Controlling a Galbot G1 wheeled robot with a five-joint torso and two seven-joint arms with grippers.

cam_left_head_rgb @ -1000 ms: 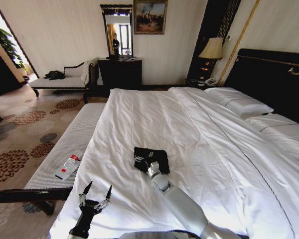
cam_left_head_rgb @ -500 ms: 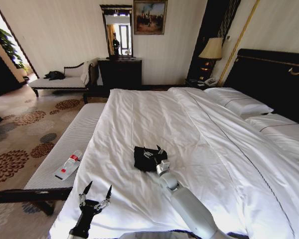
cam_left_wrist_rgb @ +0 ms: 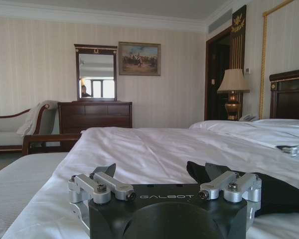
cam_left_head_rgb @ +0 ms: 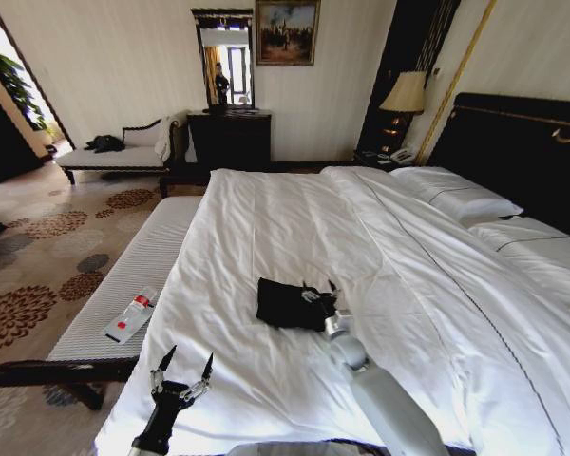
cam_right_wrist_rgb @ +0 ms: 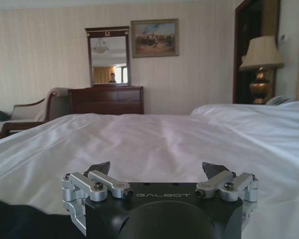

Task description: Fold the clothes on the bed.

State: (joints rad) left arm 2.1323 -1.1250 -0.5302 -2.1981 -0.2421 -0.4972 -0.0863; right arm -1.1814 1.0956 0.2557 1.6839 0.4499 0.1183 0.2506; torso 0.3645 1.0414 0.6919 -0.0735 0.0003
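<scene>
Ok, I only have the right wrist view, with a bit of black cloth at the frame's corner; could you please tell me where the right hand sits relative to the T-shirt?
Observer: The right hand is at the T-shirt's edge on the robot's right side.
Operator: How does the T-shirt lie?
Observer: It is a compact dark rectangle on the bed, with no lettering showing.
Operator: And the other arm?
Observer: The left hand is open at the bed's near edge, apart from the T-shirt.
</scene>
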